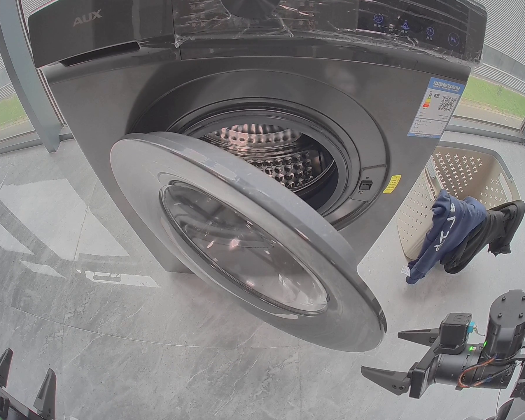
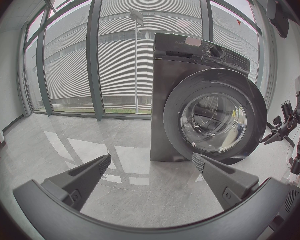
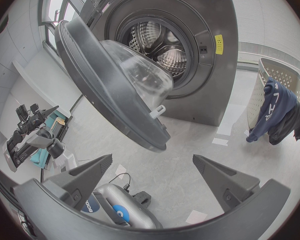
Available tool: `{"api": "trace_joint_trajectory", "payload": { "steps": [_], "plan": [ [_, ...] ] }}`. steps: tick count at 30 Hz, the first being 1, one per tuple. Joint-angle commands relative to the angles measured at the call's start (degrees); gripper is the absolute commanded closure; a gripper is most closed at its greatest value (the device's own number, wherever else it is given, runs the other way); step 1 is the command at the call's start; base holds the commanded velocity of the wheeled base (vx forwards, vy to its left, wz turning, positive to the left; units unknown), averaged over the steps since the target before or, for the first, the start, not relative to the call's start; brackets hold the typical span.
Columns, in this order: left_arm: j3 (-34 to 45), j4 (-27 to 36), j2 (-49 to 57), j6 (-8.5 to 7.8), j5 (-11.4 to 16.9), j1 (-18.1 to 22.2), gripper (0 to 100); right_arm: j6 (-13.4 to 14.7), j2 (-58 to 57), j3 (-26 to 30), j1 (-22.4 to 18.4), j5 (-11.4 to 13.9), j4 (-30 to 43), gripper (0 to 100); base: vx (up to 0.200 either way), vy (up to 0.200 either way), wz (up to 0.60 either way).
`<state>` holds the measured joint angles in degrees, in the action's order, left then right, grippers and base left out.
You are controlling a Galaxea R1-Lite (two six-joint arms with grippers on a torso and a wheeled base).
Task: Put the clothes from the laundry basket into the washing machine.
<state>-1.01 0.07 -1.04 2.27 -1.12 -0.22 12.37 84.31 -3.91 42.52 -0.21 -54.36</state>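
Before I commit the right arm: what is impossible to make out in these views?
- Lower steel drum: head view, behind the open round grey door.
- Bottom of the beige perforated plastic laundry basket: head view, behind its wall and the draped navy blue garment and black garment, so any further clothes cannot be told.
- Far side of the basket: right wrist view, cut by the edge.
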Motion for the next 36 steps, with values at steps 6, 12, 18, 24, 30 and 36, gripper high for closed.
{"api": "trace_joint_trajectory", "payload": {
  "steps": [6, 12, 18, 24, 30, 36],
  "plan": [
    [0.9, 0.0, 0.8, 0.02, 0.0, 0.0, 0, -0.2, 2.1, -2.9, -1.5, -0.2, 0.0, 0, 0.000, 0.000, 0.00],
    [0.8, 0.0, 0.8, 0.02, 0.0, 0.0, 0, -1.5, 1.0, 3.9, -2.0, -0.1, 1.4, 0, 0.000, 0.000, 0.00],
    [0.9, 0.0, 0.8, 0.02, 0.0, 0.0, 0, -3.5, 1.6, 3.3, -12.3, 0.0, 4.3, 0, 0.000, 0.000, 0.00],
    [0.9, 0.0, 0.8, 0.02, 0.0, 0.0, 0, -4.1, 5.2, -2.2, -16.1, 0.1, 4.2, 0, 0.000, 0.000, 0.00],
    [0.9, 0.0, 0.8, 0.02, 0.0, 0.0, 0, -4.0, 5.4, -8.0, -15.3, 0.3, 4.3, 0, 0.000, 0.000, 0.00],
    [0.8, 0.0, 0.8, 0.02, 0.0, 0.0, 0, -3.9, 6.7, -10.5, -11.4, 0.4, 4.2, 0, 0.000, 0.000, 0.00]
  ]
}}
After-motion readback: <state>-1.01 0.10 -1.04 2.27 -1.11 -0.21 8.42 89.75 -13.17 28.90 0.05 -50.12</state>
